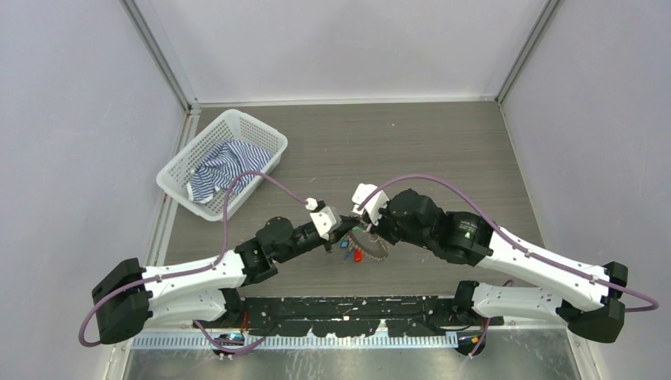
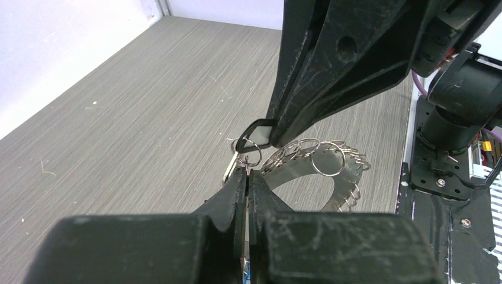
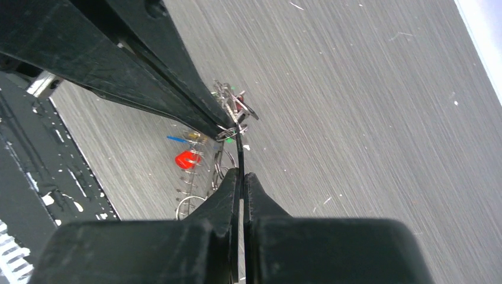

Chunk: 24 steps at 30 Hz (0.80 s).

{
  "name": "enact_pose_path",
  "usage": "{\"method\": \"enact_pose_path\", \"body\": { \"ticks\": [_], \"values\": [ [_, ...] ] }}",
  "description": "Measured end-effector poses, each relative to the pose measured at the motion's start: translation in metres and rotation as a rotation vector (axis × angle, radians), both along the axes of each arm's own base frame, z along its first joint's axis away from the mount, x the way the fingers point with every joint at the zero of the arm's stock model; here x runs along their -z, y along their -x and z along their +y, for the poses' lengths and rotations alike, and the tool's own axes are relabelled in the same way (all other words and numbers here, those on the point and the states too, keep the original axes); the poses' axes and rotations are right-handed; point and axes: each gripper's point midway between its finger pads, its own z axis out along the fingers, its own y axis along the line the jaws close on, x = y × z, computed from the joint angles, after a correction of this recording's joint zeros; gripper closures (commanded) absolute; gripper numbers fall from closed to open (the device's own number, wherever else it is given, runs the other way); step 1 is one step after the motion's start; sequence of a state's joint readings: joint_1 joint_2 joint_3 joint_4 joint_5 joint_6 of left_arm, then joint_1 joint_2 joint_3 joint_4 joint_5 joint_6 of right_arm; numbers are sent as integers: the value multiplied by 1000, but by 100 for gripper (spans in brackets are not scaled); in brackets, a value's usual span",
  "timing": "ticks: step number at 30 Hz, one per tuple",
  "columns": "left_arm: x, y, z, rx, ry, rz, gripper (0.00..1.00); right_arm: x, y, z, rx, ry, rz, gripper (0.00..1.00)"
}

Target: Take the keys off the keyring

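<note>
While the right gripper [image 2: 273, 141] pinches the one black-tagged key [image 2: 254, 133], the left gripper [image 2: 247, 175] presses together beside it; one keyring [image 2: 296, 170], one red tag [image 3: 187, 158], one blue tag [image 3: 176, 139] sit nearby.

We look down on a grey wood-grain tabletop [image 1: 443, 150], closed in on three sides by plain pale walls [image 1: 340, 47]. Aluminium posts [image 1: 158, 55] rise at the two far corners. The light falls soft and even across the surface. Toward the table's left edge a white mesh basket [image 1: 265, 131] stands at an angle, holding a crumpled blue-and-white striped cloth [image 1: 225, 166]. A ribbed metal strip [image 1: 316, 341] runs along the near side.
</note>
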State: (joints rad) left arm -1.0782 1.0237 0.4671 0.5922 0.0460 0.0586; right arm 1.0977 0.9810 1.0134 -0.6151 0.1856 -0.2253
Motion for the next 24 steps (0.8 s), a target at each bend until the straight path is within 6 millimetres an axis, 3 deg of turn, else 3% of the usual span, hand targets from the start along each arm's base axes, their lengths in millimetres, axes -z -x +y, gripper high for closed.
{"method": "enact_pose_path", "body": {
  "ticks": [14, 24],
  "values": [
    [10, 24, -4, 102, -35, -110, 100, 11, 1, -14, 45, 65, 9, 99],
    [18, 35, -6, 123, -106, -185, 100, 18, 18, -10, -37, 69, 71, 99]
  ]
}}
